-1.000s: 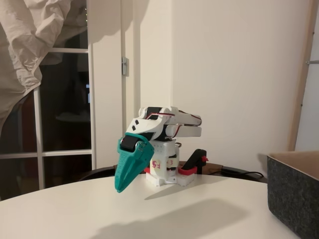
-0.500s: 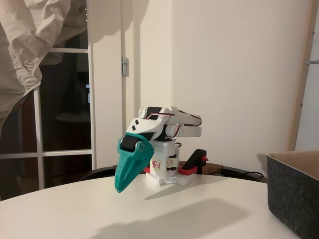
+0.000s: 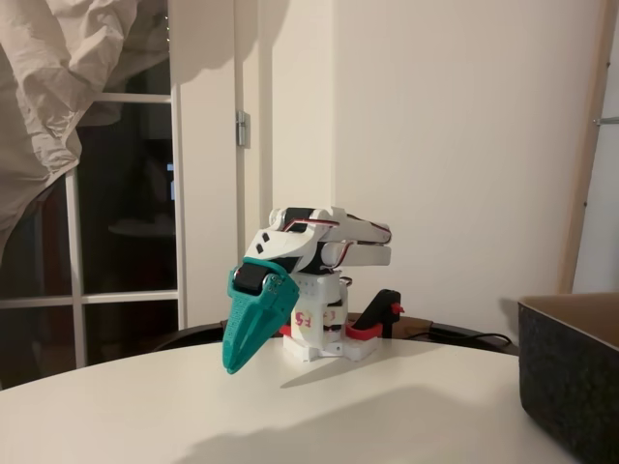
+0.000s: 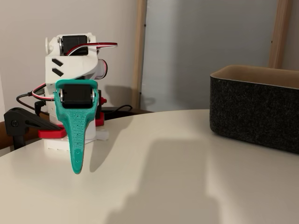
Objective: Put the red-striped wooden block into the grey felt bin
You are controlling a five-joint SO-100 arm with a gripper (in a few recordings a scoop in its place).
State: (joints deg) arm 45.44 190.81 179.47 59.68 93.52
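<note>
One white arm sits folded on the pale desk (image 3: 387,406), its single teal claw (image 3: 235,362) pinched closed and pointing down above the surface — gripping nothing. One grey felt bin (image 4: 254,112) stands well apart, at the right in both fixed views.

Bare table (image 4: 187,163) between gripper (image 4: 76,168) and grey felt bin (image 4: 254,109).

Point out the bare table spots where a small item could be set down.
Bare white table stretches between the teal gripper and the grey felt bin, and across the near edge. Crowded spot: the arm's base, with red clamps beside it.
</note>
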